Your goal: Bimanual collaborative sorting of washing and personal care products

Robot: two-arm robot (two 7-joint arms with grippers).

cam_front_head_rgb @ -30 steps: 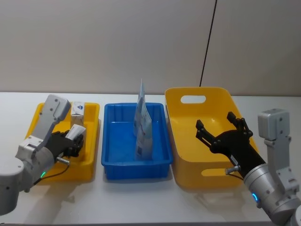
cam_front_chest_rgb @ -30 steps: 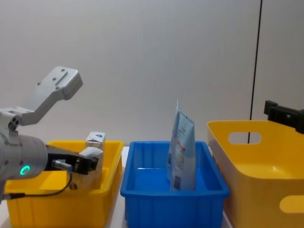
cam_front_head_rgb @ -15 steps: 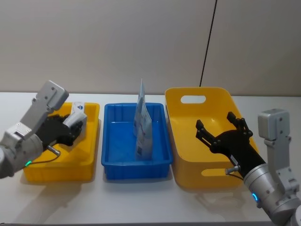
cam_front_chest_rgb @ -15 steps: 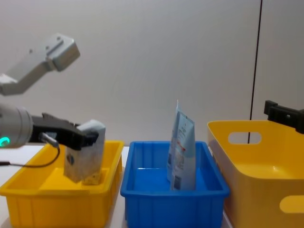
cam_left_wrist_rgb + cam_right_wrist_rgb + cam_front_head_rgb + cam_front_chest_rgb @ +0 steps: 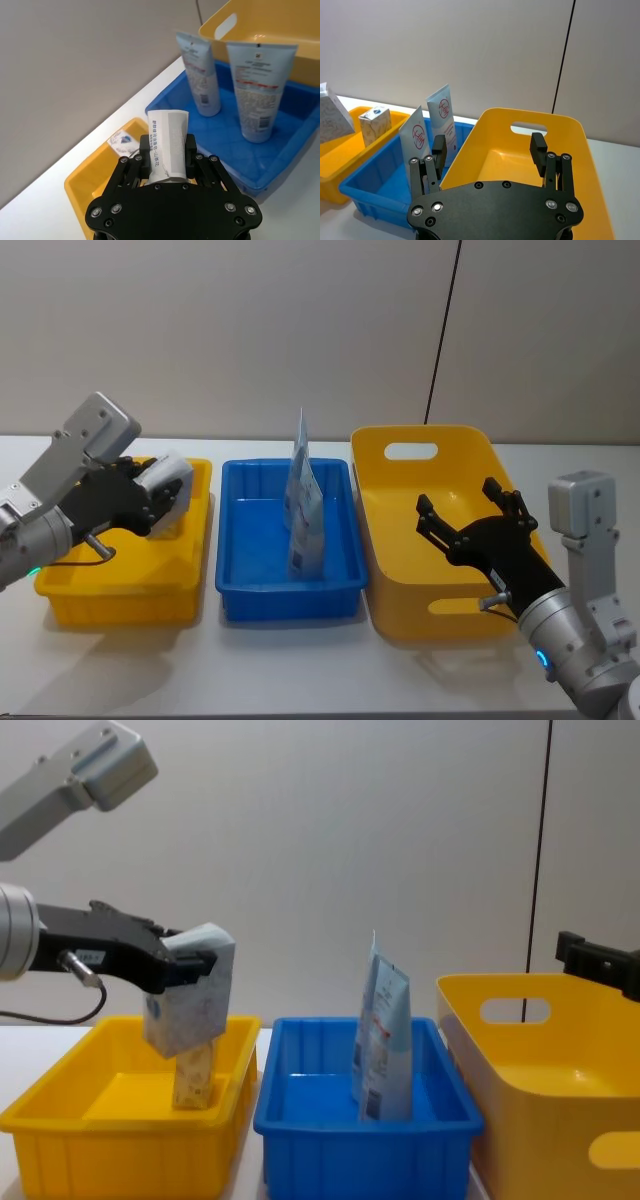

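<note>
Chest view: L gripper [image 5: 188,960] is clamped on a pack [image 5: 195,1010] near its white top. It holds the pack tilted above the small bin [image 5: 110,1130] at the bench's left end, over the bin's right side and clear of the rim. That looks high enough to me to carry it sideways w/o clipping a wall. A 2nd pack [image 5: 193,1075] stands upright inside that bin by its right wall, just below the held one and not yet picked.

Blue bin [image 5: 360,1145] sits mid-bench, touching or nearly touching its neighbours. Two tubes [image 5: 255,90] stand on end in it, leaning a little; prob. that bin is for tubes alone.

R gripper [image 5: 460,502] hangs over the big bin [image 5: 430,612] at the bench's right end, jaws spread wide w/ nothing btwn them. My guess is it waits there to take the pack in a handover, since the big bin lies far from the L arm — but it may just be keeping out of the way.
</note>
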